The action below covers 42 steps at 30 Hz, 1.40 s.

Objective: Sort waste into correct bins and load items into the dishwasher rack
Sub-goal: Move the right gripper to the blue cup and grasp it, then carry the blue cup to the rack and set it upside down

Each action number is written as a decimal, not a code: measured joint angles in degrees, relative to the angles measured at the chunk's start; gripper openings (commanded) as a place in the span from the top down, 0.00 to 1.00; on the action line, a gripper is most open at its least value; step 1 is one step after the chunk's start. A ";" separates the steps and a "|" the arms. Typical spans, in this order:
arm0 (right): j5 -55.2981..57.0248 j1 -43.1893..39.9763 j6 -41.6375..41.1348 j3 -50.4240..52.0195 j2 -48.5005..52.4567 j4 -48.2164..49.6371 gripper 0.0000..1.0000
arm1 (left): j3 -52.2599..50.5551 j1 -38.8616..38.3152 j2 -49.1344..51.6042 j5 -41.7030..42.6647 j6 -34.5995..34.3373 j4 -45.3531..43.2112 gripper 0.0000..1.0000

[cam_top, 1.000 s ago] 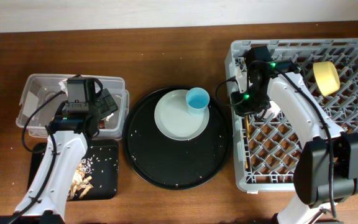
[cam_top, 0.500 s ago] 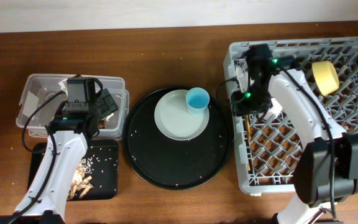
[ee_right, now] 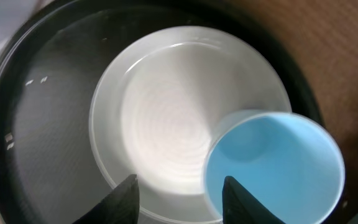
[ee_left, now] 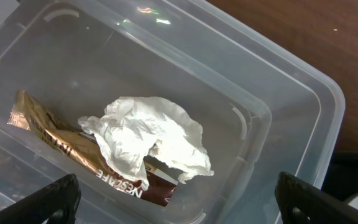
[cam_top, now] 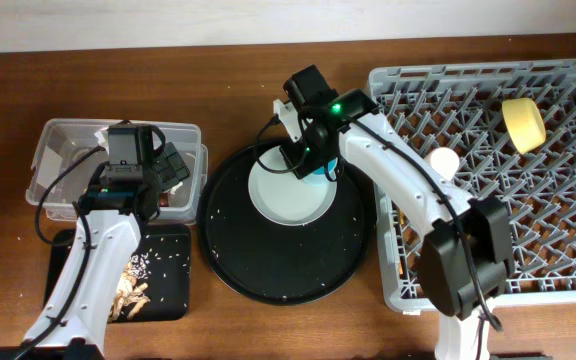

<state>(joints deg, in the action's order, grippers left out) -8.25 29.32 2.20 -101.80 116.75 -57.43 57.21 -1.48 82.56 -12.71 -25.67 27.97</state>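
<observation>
My left gripper is open and empty over the clear box. In the left wrist view it hangs above the crumpled white napkin and the brown wrapper lying in the box. My right gripper is open above the pale plate. In the right wrist view its fingers straddle the rim of the light blue cup. The grey rack holds the yellow bowl, a pale pink cup and chopsticks.
The plate and blue cup sit on a large round black tray, also in the right wrist view. The shallow black tray at front left holds food scraps and rice.
My right arm has swung left from the rack's left edge to above the plate and blue cup. The pale pink cup now shows in the rack. The left arm has not moved.
</observation>
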 measured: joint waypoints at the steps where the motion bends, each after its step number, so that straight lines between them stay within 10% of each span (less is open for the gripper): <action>1: 1.46 -0.02 0.00 0.00 0.66 0.17 0.59 | 0.02 0.00 0.00 0.00 0.00 0.00 0.01; 14: 4.85 -0.02 0.44 6.38 1.20 6.78 0.72 | 0.00 0.00 0.00 0.00 -0.02 -0.04 0.01; 21: 4.87 -0.02 0.59 6.38 1.20 7.41 0.96 | 0.02 0.00 0.00 0.00 0.00 -0.04 0.00; 32: -4.96 -1.03 0.57 1.20 -3.87 2.69 0.96 | 0.00 0.00 0.00 0.00 0.00 -0.02 0.01; 42: -56.76 -44.15 16.20 -2.23 -16.28 -18.32 0.96 | 0.02 0.00 0.00 0.00 0.00 0.00 0.01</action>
<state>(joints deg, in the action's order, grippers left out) -65.01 -14.83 18.39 -104.03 100.47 -75.75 57.23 -1.48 82.56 -12.71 -25.67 27.97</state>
